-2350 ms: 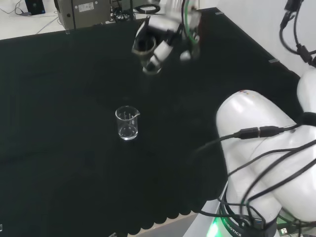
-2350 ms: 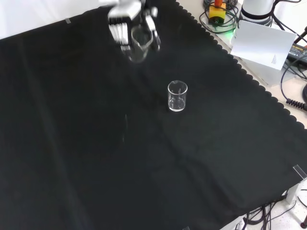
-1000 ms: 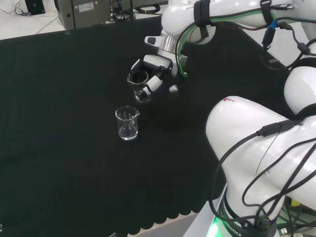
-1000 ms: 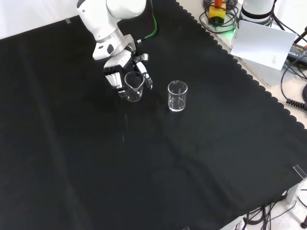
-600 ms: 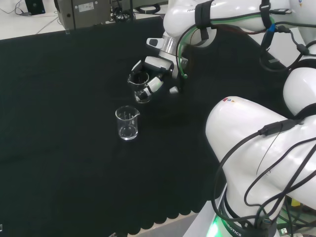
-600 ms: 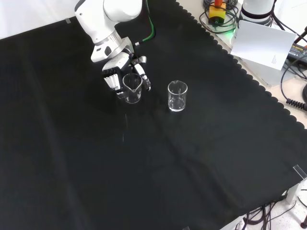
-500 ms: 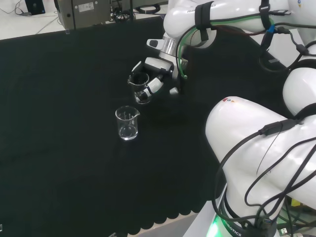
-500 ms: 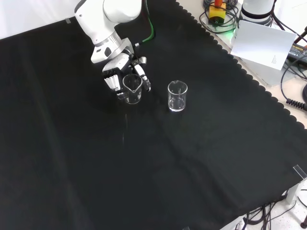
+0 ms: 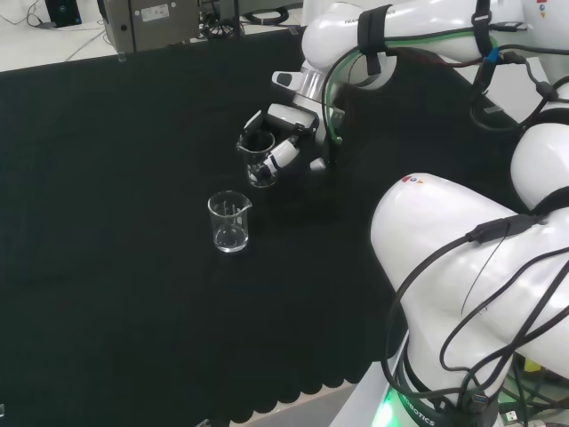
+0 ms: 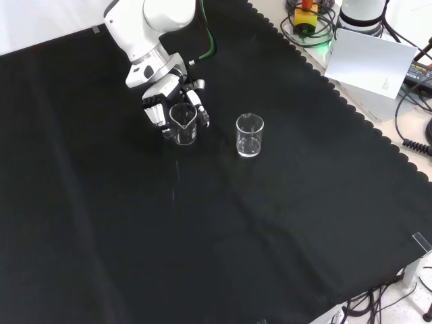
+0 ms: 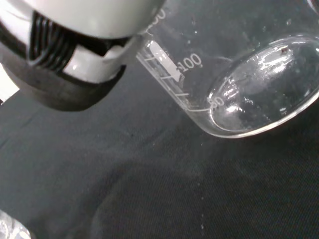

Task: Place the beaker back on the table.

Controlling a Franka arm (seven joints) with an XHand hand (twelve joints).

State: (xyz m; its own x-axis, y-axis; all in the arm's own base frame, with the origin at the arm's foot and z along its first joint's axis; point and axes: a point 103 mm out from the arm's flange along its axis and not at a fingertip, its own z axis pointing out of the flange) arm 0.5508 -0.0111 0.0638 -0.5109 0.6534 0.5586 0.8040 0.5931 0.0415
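Covering the bench from edge to edge, the black cloth (image 10: 223, 243) is the set-down surface for this step. The white arm (image 9: 391, 31) reaches in from the upper right of the head view and from the top of the front view. The hand (image 10: 158, 101) sits upper left of centre in the front view, its fingers (image 10: 152, 111) and thumb curled round the beaker (image 10: 183, 124) it carries. The wrist view shows that beaker (image 11: 234, 74) close above the cloth, its base tilted and apparently not yet resting flat. A second beaker (image 10: 249, 136) stands upright and apart, right of the hand in the front view and lower left of it in the head view.

Step in hand, by judgement: final lowering before release. The next move calls for levelling the base, seating it flat on the cloth, then straightening the fingers and withdrawing without tipping the glass.
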